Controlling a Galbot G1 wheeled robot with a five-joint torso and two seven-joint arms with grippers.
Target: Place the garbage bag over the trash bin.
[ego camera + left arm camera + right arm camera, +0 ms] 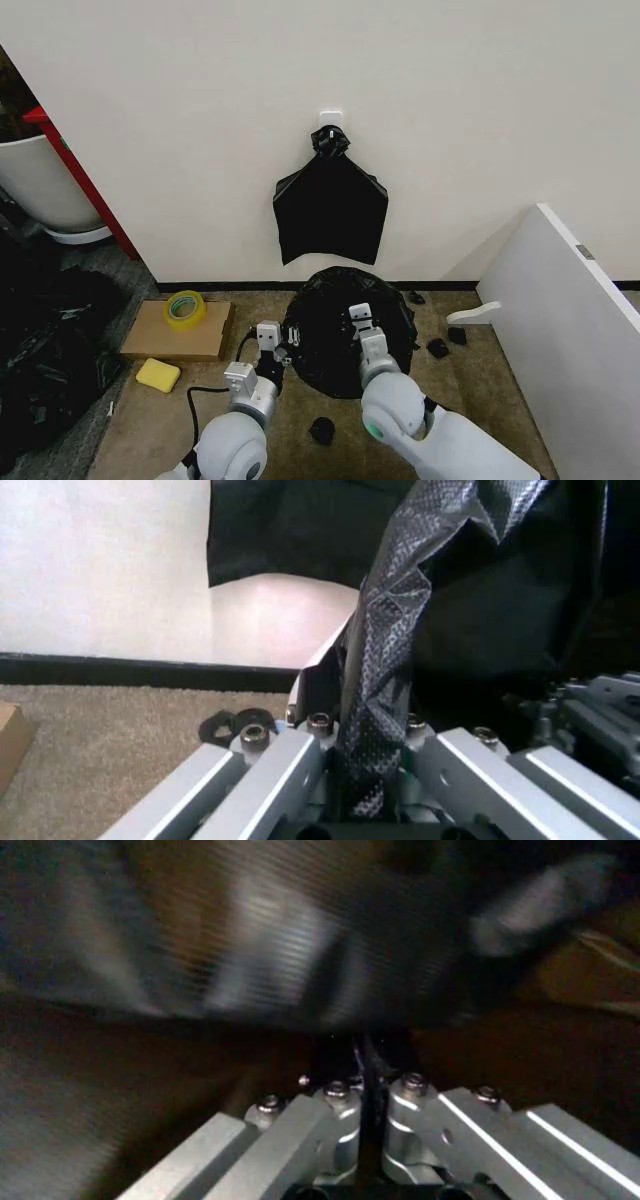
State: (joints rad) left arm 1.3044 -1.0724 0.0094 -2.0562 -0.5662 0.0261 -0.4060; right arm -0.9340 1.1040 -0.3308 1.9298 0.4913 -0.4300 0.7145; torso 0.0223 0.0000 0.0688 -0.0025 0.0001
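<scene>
The glossy black garbage bag lies spread as a round wrinkly dome on the floor in front of the wall. It covers the trash bin, of which a white sliver of wall shows in the left wrist view. My left gripper is at the bag's left edge, shut on a twisted strip of the film. My right gripper sits on the bag's middle, a little toward the wall. In the right wrist view its fingers are pressed together on a thin dark sheet, with blurred black film just beyond.
A flat black bundle hangs from a wall hook above the bag. A cardboard box with a tape roll and a yellow sponge lie to the left. Black scraps dot the carpet. A white panel stands at the right.
</scene>
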